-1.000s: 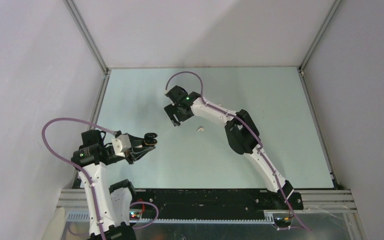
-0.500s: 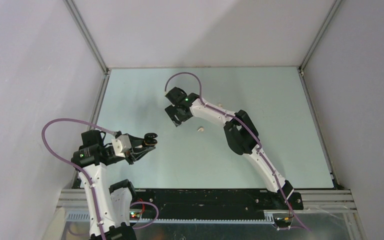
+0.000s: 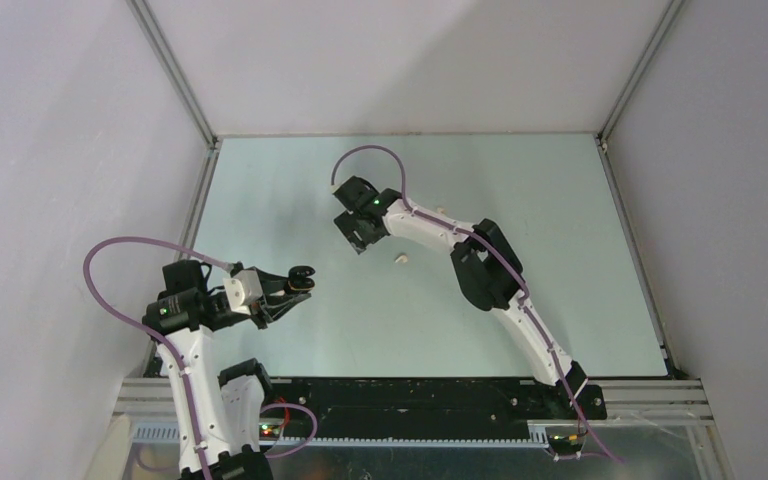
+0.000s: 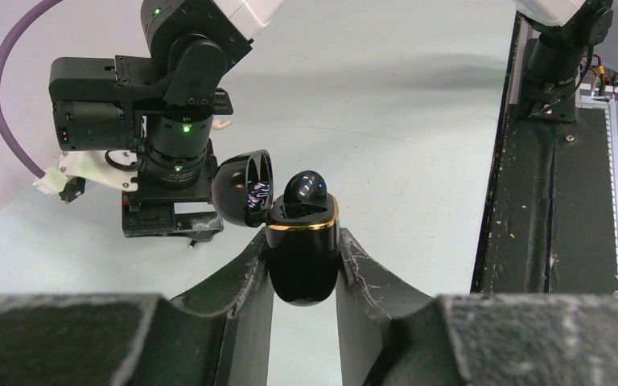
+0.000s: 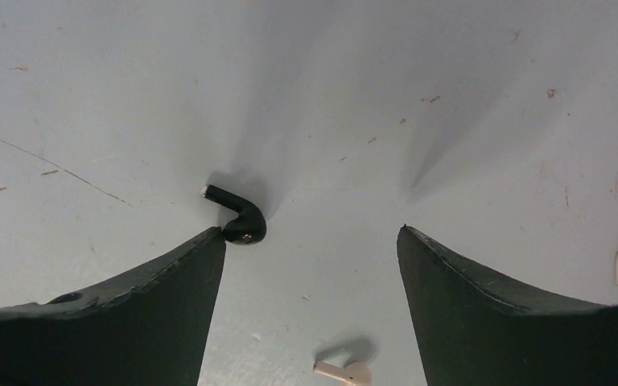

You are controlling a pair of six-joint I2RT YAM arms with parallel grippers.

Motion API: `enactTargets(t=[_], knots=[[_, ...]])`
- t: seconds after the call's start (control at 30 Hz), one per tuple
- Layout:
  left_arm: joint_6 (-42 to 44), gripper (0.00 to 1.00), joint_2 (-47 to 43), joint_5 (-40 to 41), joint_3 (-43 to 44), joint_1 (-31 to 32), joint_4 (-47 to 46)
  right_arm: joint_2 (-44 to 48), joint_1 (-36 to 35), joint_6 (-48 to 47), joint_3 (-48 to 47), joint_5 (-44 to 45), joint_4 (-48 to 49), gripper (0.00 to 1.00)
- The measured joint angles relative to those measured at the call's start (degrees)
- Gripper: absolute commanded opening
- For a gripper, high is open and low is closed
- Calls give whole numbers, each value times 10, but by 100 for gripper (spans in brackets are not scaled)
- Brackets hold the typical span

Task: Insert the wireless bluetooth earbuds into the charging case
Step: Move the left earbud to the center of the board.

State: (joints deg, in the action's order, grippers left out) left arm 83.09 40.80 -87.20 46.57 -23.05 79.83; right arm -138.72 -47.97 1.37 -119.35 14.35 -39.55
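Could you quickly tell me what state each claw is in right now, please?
The left claw is closed, holding the black case, lid open.
The right claw is open, holding nothing; a black earbud lies by one finger.

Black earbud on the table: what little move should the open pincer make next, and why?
Probably slide the right pincer sideways toward the black earbud until it sits in the middle. The bud lies far to one side of the open gap, not centred, while the left pincer holds the open charging case ready.
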Motion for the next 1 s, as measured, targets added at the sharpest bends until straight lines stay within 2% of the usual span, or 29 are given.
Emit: enactTargets(t=[0.6, 0.83, 1.0], knots=[[0, 0, -5, 0, 0, 0, 0, 16, 21, -25, 22, -3, 0, 80], [0, 0, -5, 0, 0, 0, 0, 45, 45, -54, 40, -125, -6, 77], [0, 0, -5, 0, 0, 0, 0, 82, 64, -122, 41, -232, -6, 76]])
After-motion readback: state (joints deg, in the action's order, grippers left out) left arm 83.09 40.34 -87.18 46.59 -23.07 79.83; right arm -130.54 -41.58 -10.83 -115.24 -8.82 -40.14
